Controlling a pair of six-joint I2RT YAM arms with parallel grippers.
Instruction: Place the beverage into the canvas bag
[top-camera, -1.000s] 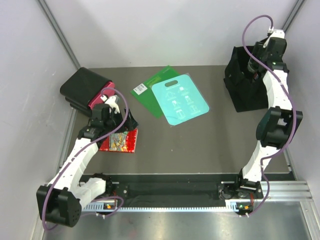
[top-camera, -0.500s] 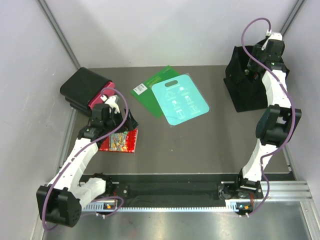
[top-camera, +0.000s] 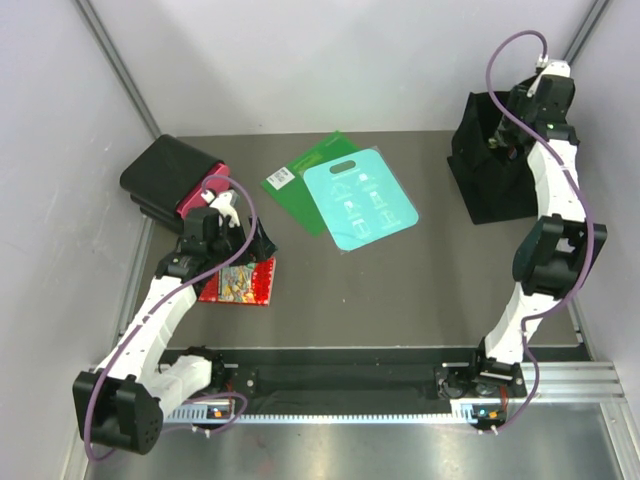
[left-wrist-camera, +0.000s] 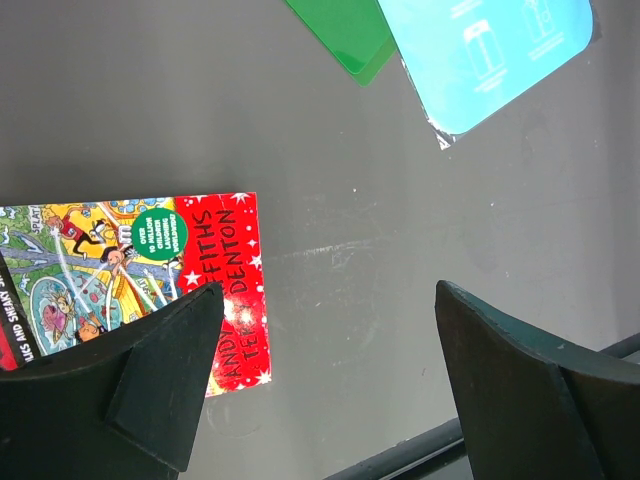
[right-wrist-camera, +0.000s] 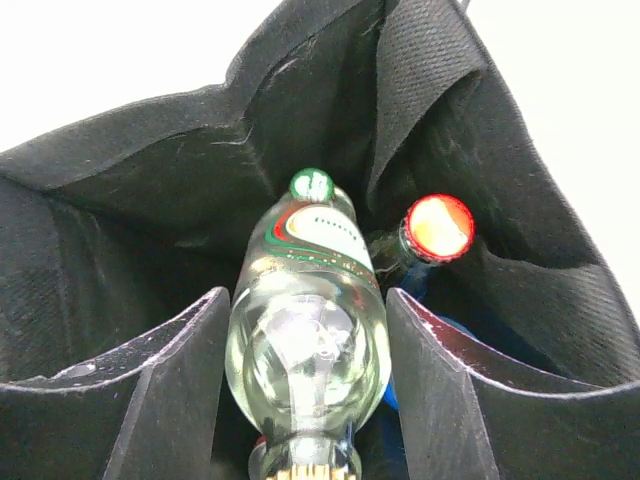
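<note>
While inside the canvas bag (right-wrist-camera: 120, 200), beverage bottle (right-wrist-camera: 310, 250) between right hand's closing jaws.

Pose: left tool (left-wrist-camera: 330, 300) low, jaws wide; right tool (right-wrist-camera: 308, 300) reached far, closing on bottle (right-wrist-camera: 305, 350).

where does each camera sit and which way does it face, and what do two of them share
Top external: fixed above and behind the arms, looking down on the table; both whole arms show.
Left wrist: on the left arm, facing down at the red book and teal board; its open jaws show.
Right wrist: above the canvas bag, facing down into it; its jaws flank a clear bottle.
Shared: top and left wrist both show the red book and teal board.
</note>
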